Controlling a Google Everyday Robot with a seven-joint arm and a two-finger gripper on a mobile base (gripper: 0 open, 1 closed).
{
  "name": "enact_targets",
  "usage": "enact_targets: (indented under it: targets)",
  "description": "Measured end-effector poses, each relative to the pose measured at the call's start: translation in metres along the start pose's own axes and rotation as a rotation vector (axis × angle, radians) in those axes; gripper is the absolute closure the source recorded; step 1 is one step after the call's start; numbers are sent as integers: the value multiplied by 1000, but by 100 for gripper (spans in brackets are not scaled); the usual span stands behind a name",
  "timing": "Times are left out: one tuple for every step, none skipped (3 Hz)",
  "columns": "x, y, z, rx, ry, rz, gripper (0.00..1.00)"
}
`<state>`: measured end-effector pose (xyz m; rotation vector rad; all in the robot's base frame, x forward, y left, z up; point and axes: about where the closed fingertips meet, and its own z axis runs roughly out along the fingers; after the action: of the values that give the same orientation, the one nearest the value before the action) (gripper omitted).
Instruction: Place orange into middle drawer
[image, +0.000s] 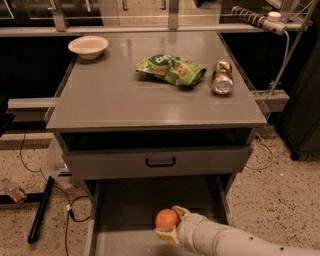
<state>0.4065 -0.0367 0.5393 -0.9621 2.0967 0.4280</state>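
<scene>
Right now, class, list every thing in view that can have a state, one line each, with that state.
orange: gripped, over the middle drawer.
hand: shut on the orange, low at the open drawer's front.
middle drawer: pulled open.
upper drawer front: further in; fully shut or not, cannot tell.
can: lying on its side on the cabinet top.
chip bag: lying flat.
bowl: upright.
</scene>
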Motion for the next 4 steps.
enact_targets:
  targets:
    - [0,0,0,0,0,0,100]
    - [8,-6,7,16,26,-10,100]
    - [28,-31,35,33,82,-33,100]
    - [59,-59,63,73,126,-125,100]
